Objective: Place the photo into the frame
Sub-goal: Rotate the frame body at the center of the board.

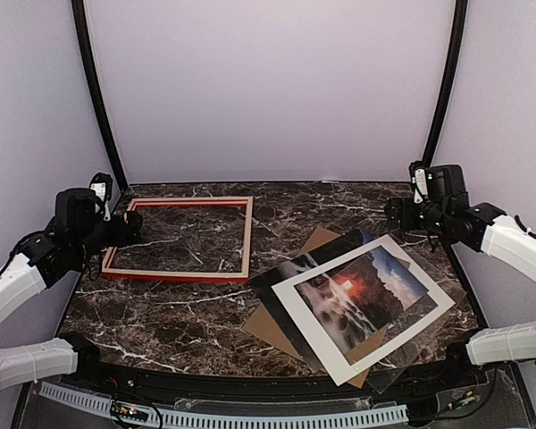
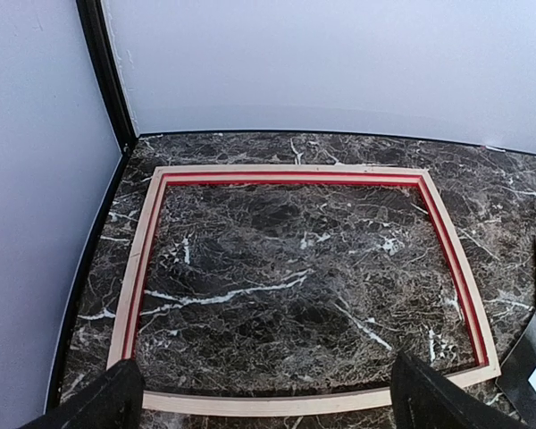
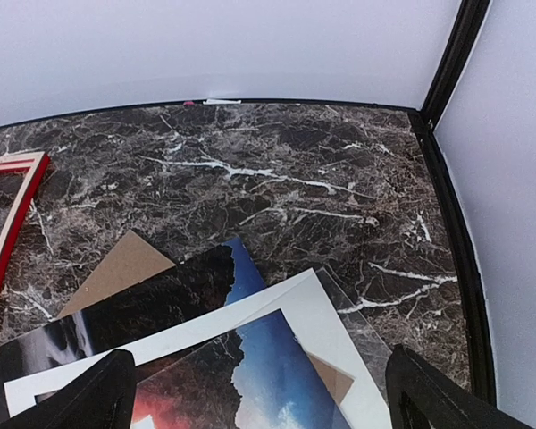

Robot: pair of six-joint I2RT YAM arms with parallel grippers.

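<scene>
The frame [image 1: 174, 272] lies flat at the table's back left with its pale wood back up and red showing on the inner edges; in the left wrist view its rails [image 2: 304, 173] enclose bare marble. The photo [image 1: 368, 288], dark rocks, waterfall and orange glow, lies tilted at the right under a white mat. Its dark end and blue corner [image 3: 236, 261] stick out past the mat. My left gripper [image 1: 125, 229] hangs open over the frame's left end, its fingertips [image 2: 107, 402] empty. My right gripper [image 1: 398, 214] is open above the table behind the photo, holding nothing.
A white mat [image 1: 314, 315] with a cut-out window lies on the photo. A brown backing board [image 1: 266, 327] lies beneath the pile, several corners [image 3: 116, 268] showing. A clear pane [image 1: 429, 350] pokes out at the pile's near right. Black posts and pale walls enclose the marble table [image 1: 161, 313].
</scene>
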